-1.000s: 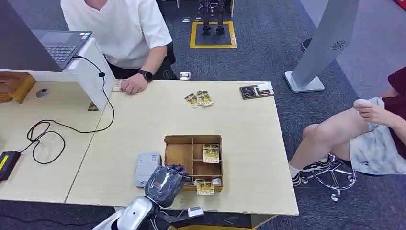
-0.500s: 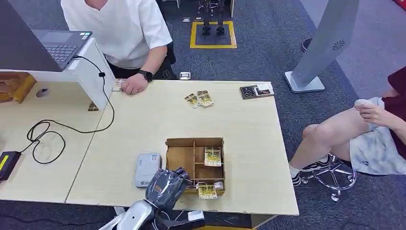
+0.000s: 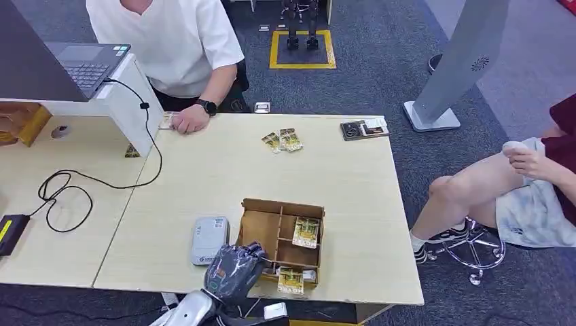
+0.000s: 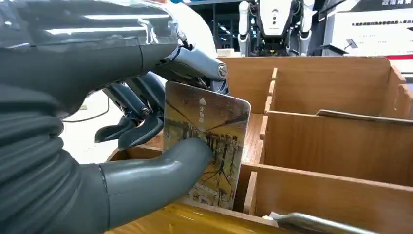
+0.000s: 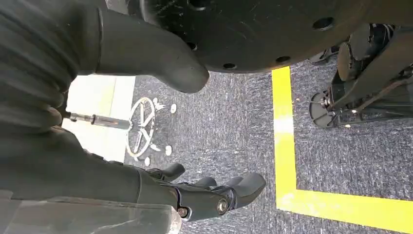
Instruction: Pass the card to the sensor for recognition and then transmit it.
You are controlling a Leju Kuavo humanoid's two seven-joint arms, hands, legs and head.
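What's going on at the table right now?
The left robot hand pinches a card between thumb and fingers at the near edge of the wooden divided box. The grey sensor sits beside the box, and the card has not reached it. More cards lie in the box. The right robot hand hangs over the carpet, holding nothing. A person sits across the table.

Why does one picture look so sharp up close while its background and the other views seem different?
Left wrist view: the card held by the left hand is crisp, light streaks glare on the hand's cover, and the hall behind is soft. Head view: even overhead light, faint shadows on the table. Right wrist view: the right hand is dark against the bright floor.
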